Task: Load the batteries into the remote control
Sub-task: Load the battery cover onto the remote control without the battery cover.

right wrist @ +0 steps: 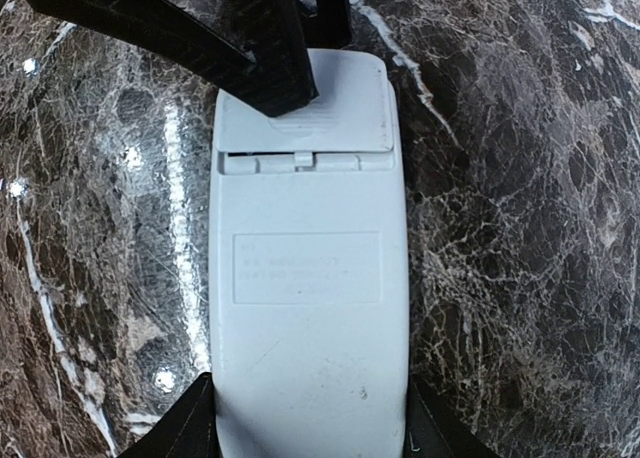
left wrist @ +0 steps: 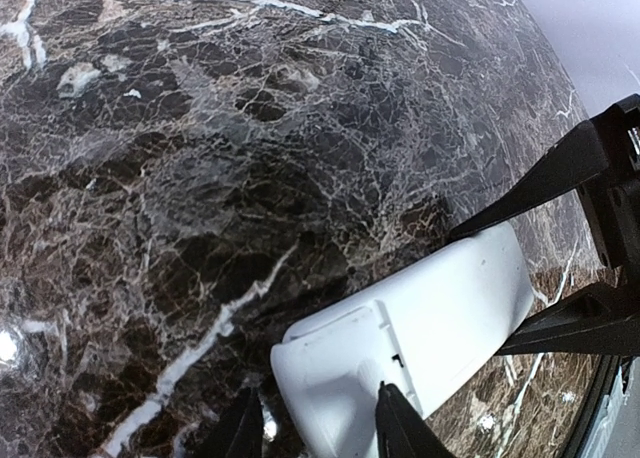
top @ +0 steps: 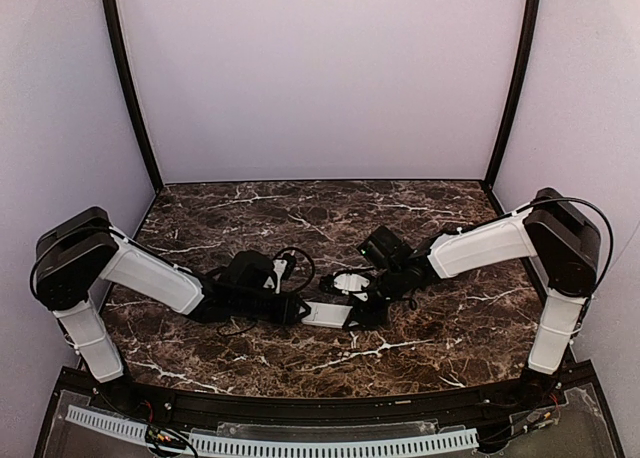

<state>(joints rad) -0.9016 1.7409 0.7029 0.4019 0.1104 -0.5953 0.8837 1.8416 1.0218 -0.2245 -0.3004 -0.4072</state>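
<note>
The white remote control (top: pixel 325 313) lies back up on the marble table between my two grippers. In the right wrist view the remote (right wrist: pixel 305 278) shows its plain back with the battery cover (right wrist: pixel 340 128) slid partly open at the far end. My right gripper (right wrist: pixel 305 423) is shut on the remote's near end, one finger on each long side. My left gripper (left wrist: pixel 315 428) is open at the cover end: one fingertip (left wrist: pixel 395 413) rests on top of the cover (left wrist: pixel 340 368), the other hangs beside the remote's end. The batteries are not in view.
The dark marble table (top: pixel 440 328) has white walls at the back and sides and a black front edge rail (top: pixel 320 410). Both arms meet at the table's middle, their black cables looping just behind the left gripper (top: pixel 290 263).
</note>
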